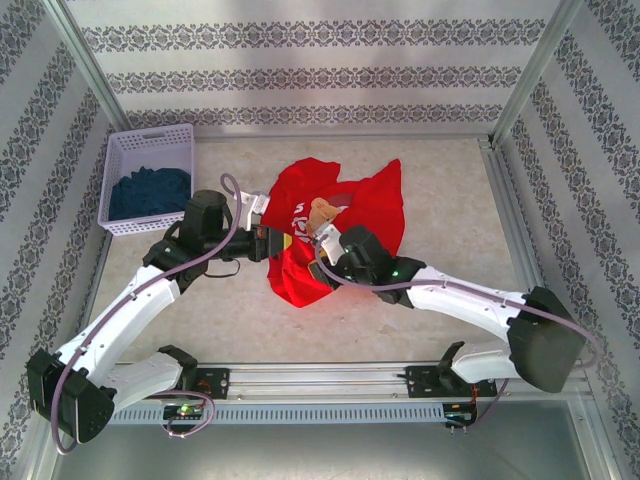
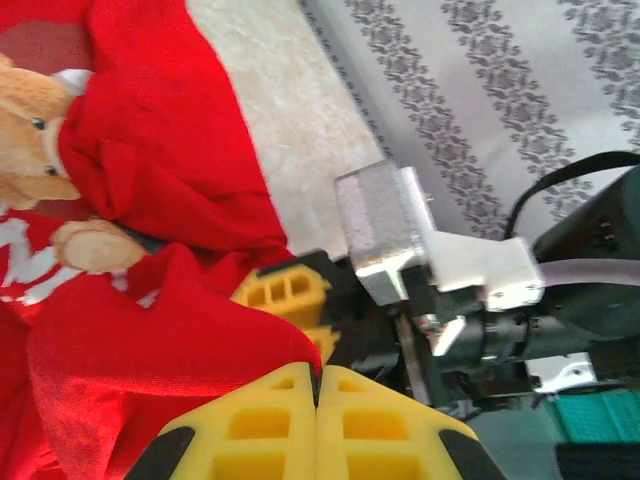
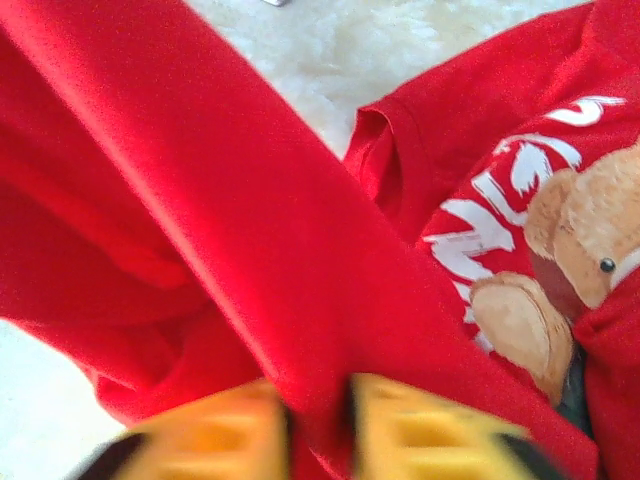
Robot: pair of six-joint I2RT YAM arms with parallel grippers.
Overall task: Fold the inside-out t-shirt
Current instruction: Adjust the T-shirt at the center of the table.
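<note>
Near rail: the silver metal frame rail (image 1: 320, 375) is carrying both arm bases along the near edge, so you're getting little room to draw cloth toward yourself.
Left claw: the left gripper (image 2: 316, 385) is clenching, yellow pads pressed together, and a fold of the bright red soft cloth t-shirt (image 1: 350, 195) is looking pinched at their tips.
Right claw: the right gripper (image 3: 320, 428) is still closing on a broad red band of the same t-shirt between its blurred yellow fingers.
Where it is: the t-shirt is lying bunched at mid-table, between and just beyond both claws, with its bear-and-white-lettering print (image 3: 540, 270) showing.
Handling: I'm judging it light, limp and clingy. It is sagging wherever you're not supporting it, so nothing is going to break, but extra layers may be dragging along.
Hold: you're better off pinching single edges — hem, shoulder seam, sleeve cuff (image 3: 385, 155) — than a thick wad.
Open room: the pale stone-look tabletop (image 1: 460, 210) is lying bare to the right of the t-shirt.
Far left: the white plastic lattice basket (image 1: 150, 140) holding dark blue cloth (image 1: 150, 195) is sitting well apart from the t-shirt.
Far side: the grey-patterned wall (image 1: 320, 70) is closing off the table's far edge.
</note>
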